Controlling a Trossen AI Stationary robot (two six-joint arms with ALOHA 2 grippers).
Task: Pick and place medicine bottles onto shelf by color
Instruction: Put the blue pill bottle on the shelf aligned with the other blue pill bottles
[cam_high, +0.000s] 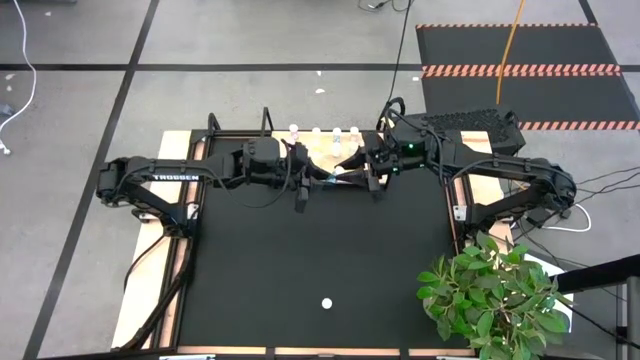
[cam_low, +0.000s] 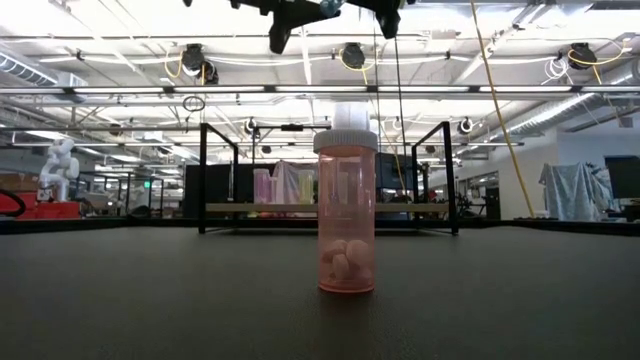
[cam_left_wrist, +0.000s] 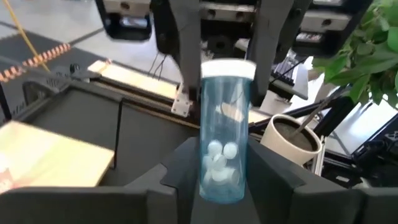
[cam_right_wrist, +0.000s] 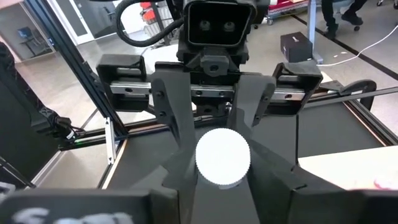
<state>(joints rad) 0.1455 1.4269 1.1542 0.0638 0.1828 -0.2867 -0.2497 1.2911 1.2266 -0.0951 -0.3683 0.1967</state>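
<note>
Above the table's far middle, the left gripper (cam_left_wrist: 221, 180) and right gripper (cam_right_wrist: 222, 180) meet around one teal bottle (cam_left_wrist: 225, 134) — both apparently closed on it. Bottles (cam_high: 316, 132) stand on the shelf (cam_high: 330, 150) just beyond; a pink bottle (cam_low: 346, 212) stands alone near the front.

I work in a big industrial lab or workshop hall: bare ceiling trusses (cam_low: 420, 90) with hanging lamps, grey floor tiles (cam_high: 80, 100) with striped hazard mats (cam_high: 520, 70), loose cables, and another white robot (cam_low: 58, 165) beyond my table (cam_high: 310, 260).
</note>
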